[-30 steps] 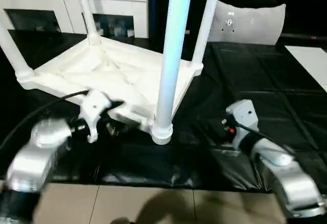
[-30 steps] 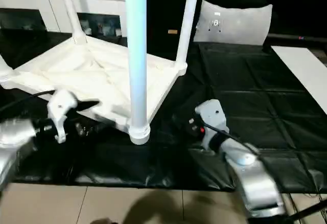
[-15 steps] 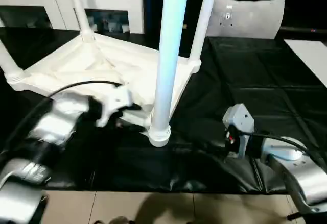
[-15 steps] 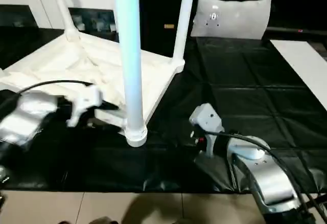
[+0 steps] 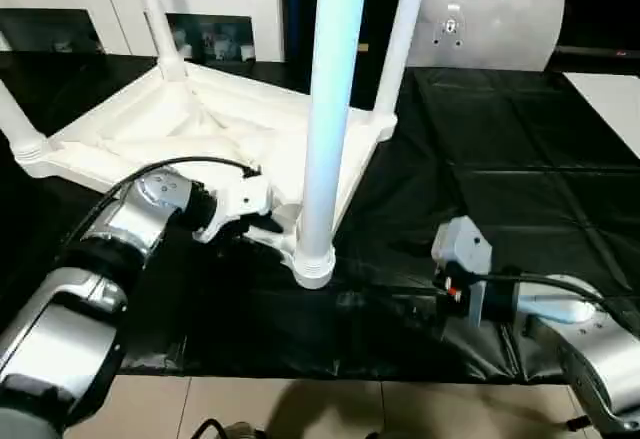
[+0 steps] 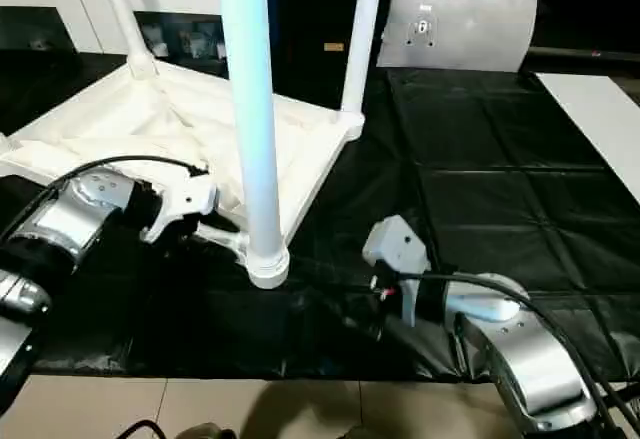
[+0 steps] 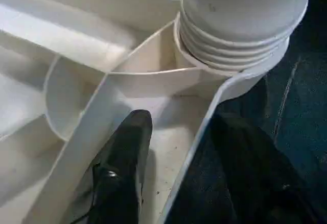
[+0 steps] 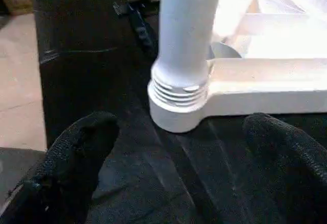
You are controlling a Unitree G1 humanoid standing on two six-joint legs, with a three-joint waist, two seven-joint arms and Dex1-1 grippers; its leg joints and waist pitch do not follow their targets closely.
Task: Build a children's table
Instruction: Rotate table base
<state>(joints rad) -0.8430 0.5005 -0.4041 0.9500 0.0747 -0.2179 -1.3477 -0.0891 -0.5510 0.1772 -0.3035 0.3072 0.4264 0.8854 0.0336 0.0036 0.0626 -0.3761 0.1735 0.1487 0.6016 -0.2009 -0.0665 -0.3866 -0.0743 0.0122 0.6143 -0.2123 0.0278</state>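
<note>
Black workbench (image 5: 520, 159); table (image 5: 200, 124) upside down.
Left gripper (image 7: 179, 168) fingers straddle its rim; right gripper (image 8: 184, 147) fingers apart, leg (image 8: 186, 40) just beyond.

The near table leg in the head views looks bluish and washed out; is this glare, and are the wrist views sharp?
Left eye view: the near leg has a pale blue cast and blown highlights, its edges soft. Left wrist view: the leg's ribbed base is sharp, while the black finger close to the lens is soft. Right wrist view: the corner socket is crisp, the black fingers blurred.
</note>
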